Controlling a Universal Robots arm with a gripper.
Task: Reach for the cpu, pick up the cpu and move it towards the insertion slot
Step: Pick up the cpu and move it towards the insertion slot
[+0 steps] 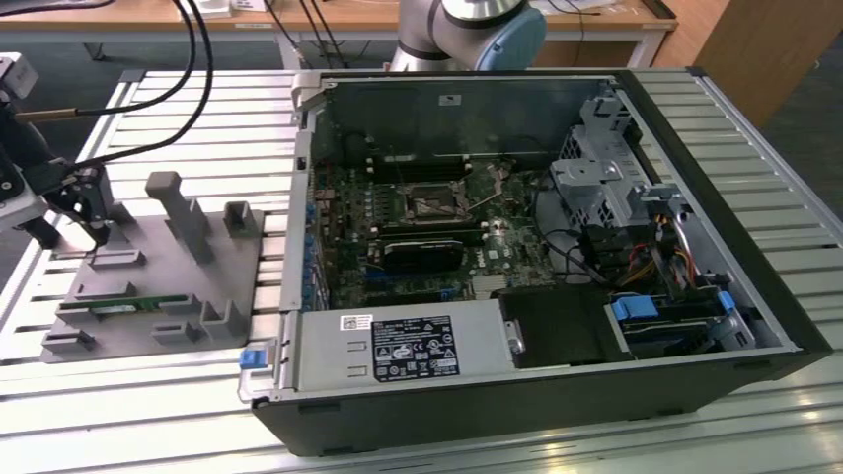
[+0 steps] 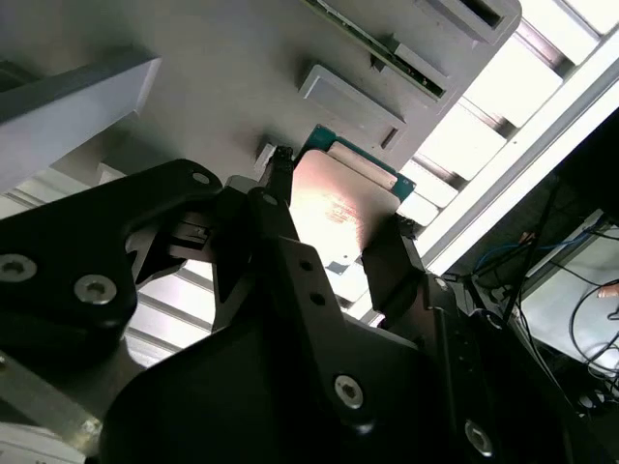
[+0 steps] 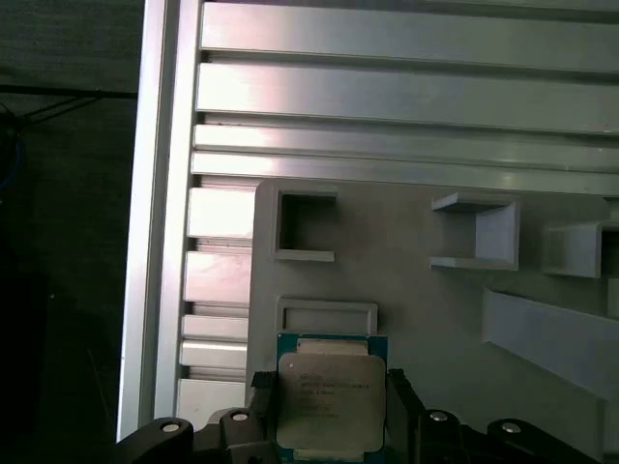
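- I am seeing the gripper (image 3: 329,411) closed down to the width of the cpu (image 3: 329,394), with one black finger (image 3: 263,406) pressing on each of two opposite edges. The chip is filling the gap between them.
- The cpu is sitting flat between the fingertips, silvery top facing the first wrist view and its green rim showing at the far edge. In the second wrist view the cpu (image 2: 334,208) is catching a pale glare.
- I am not able to tell whether the chip is resting on the grey tray (image 3: 435,319) or is just clear of it.
- Just past the fingertips, a shallow rectangular pocket (image 3: 327,314) is lying on the tray. Beyond that are an open square pocket (image 3: 306,224) and some raised blocks.
- In the exterior view the gripper (image 1: 77,232) is hanging over one end of the tray (image 1: 145,276), with the upright posts (image 1: 178,212) just beside the fingers and the memory stick (image 1: 125,306) lying further along the tray.
- Farther out, the open computer case (image 1: 685,128) is lying on the slatted table (image 1: 777,188).
- The insertion slot (image 1: 432,204) is sitting on the board inside that case, well apart from the fingers.
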